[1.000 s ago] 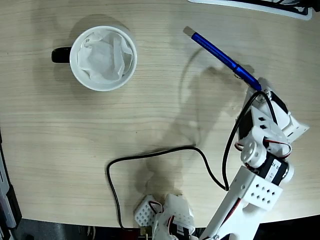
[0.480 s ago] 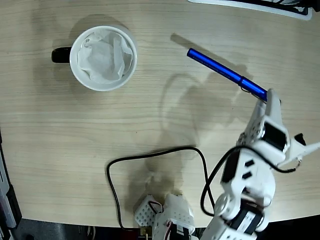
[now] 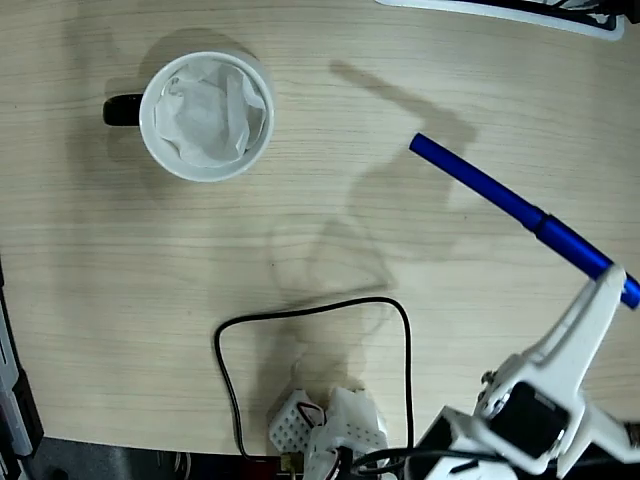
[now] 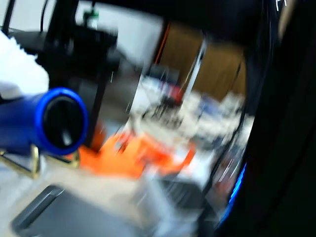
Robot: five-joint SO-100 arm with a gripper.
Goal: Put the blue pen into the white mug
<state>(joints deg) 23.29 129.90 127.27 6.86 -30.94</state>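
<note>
Above table (image 3: 120,300), gripper (image 3: 612,285) clamps blue pen's (image 3: 510,205) lower-right end.

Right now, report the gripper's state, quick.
Gripper: shut on the slim glossy blue pen, lifted off the wooden table.

One blue pen (image 3: 520,212), one white mug (image 3: 207,116), one black cable (image 3: 300,345), one gripper (image 3: 612,285).

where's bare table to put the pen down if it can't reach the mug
Bare wood lies between the mug and the pen, across the table's middle, and left of the cable loop below the mug. The bottom edge is crowded: cable, arm base and gripper.
</note>
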